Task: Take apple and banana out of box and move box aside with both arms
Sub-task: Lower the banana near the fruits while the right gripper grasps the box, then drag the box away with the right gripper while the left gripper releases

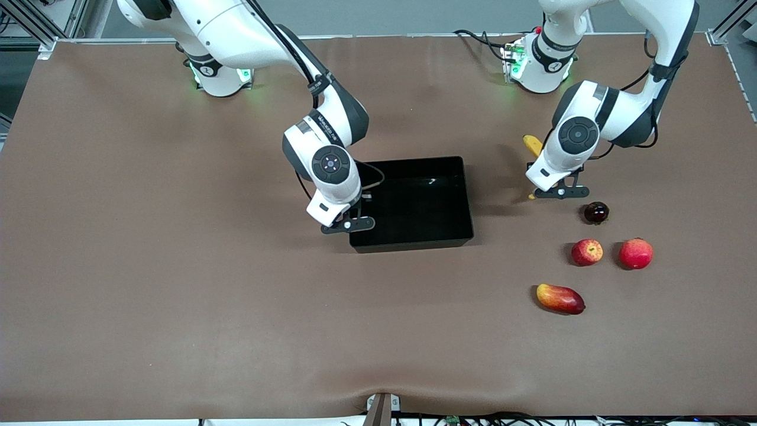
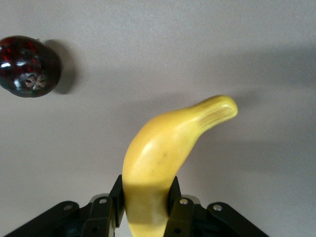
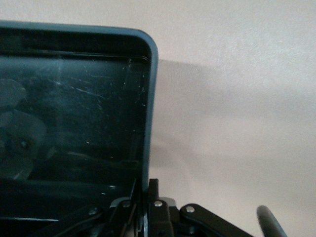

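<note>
My left gripper (image 1: 559, 192) is shut on the yellow banana (image 1: 532, 144), toward the left arm's end of the table. In the left wrist view the banana (image 2: 163, 153) is clamped between both fingers of the left gripper (image 2: 145, 197) and curves out past them. The small red apple (image 1: 586, 252) with yellow patches lies on the table, nearer to the front camera than the banana. The glossy black box (image 1: 467, 201) sits mid-table. My right gripper (image 1: 349, 225) is shut on the box's side wall (image 3: 150, 98), one finger inside and one outside, as the right gripper (image 3: 147, 197) shows in the right wrist view.
A dark round fruit (image 1: 596, 212) lies just beside the left gripper and shows in the left wrist view as the dark fruit (image 2: 28, 66). A larger red round fruit (image 1: 636, 253) sits beside the apple. An oblong red-yellow mango (image 1: 560, 298) lies nearer to the front camera.
</note>
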Tool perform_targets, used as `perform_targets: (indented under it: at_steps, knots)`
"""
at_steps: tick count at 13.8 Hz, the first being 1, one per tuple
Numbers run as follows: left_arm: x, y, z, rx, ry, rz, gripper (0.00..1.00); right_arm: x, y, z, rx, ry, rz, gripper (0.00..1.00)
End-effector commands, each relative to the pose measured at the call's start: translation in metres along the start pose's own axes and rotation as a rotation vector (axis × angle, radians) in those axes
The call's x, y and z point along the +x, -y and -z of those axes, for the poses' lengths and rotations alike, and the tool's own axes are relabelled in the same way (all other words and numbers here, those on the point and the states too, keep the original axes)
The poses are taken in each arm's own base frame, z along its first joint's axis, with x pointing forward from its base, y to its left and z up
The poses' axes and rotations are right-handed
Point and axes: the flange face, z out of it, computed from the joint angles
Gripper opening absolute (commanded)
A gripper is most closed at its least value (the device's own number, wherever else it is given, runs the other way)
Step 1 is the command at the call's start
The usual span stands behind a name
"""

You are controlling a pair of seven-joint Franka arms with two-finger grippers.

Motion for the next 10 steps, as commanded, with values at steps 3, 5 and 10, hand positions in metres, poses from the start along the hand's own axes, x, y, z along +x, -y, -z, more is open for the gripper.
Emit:
perform_targets:
  at_steps: [3,5,10]
  knots:
    - [0.029,0.015,0.007,-0.043,-0.023,0.035,0.00,-0.011,-0.015,0.054,-0.021,0.012,-0.063,0.00]
    - [0.060,0.034,-0.008,-0.110,0.005,0.083,0.00,-0.014,-0.040,0.088,-0.035,0.038,-0.095,0.00]
    - [0.094,0.040,-0.017,-0.131,-0.007,0.084,0.00,-0.021,-0.183,0.177,-0.015,0.051,-0.260,0.00]
